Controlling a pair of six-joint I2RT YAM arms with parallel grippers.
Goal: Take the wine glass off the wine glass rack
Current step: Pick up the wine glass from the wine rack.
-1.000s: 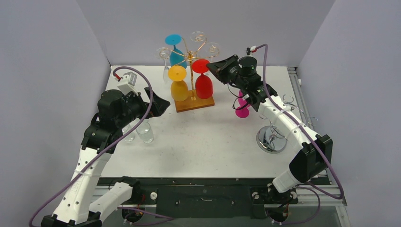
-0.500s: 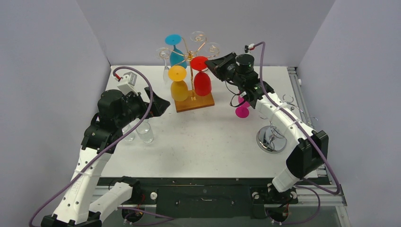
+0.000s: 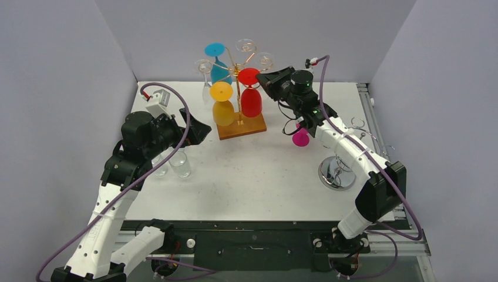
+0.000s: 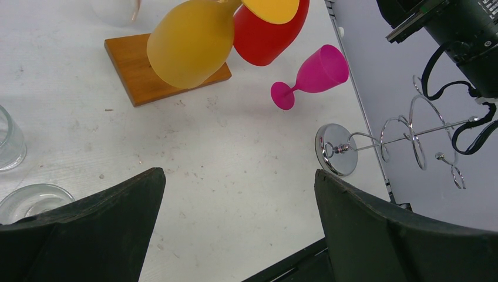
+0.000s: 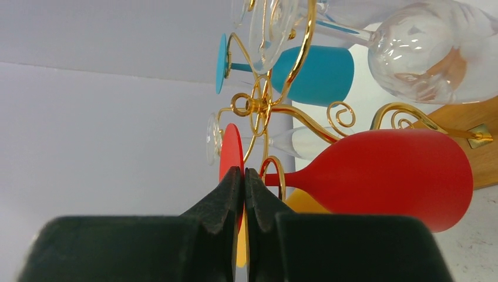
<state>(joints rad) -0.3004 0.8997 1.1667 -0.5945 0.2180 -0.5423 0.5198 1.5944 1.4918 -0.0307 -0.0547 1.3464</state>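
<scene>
The gold wine glass rack (image 3: pixel 241 126) stands on its wooden base at the back middle of the table. A red wine glass (image 3: pixel 251 103) hangs upside down from it, stem in a gold loop. My right gripper (image 3: pixel 262 80) is shut on the thin edge of that glass's foot. In the right wrist view the gripper (image 5: pixel 244 173) pinches the red foot edge-on, and the red wine glass (image 5: pixel 399 176) bowl lies to the right. My left gripper (image 4: pixel 238 194) hangs open over bare table, left of the rack (image 4: pixel 141 70).
A yellow glass (image 3: pixel 222 108), a blue glass (image 3: pixel 219 67) and clear glasses (image 3: pixel 246 46) also hang on the rack. A pink glass (image 3: pixel 301 137) stands under my right arm. A chrome stand (image 3: pixel 337 172) is at the right; two clear glasses (image 3: pixel 180 164) stand by my left arm.
My right gripper has shifted slightly left and back toward the rack's stem, and the red glass's foot and bowl moved with it. The left arm has not moved.
</scene>
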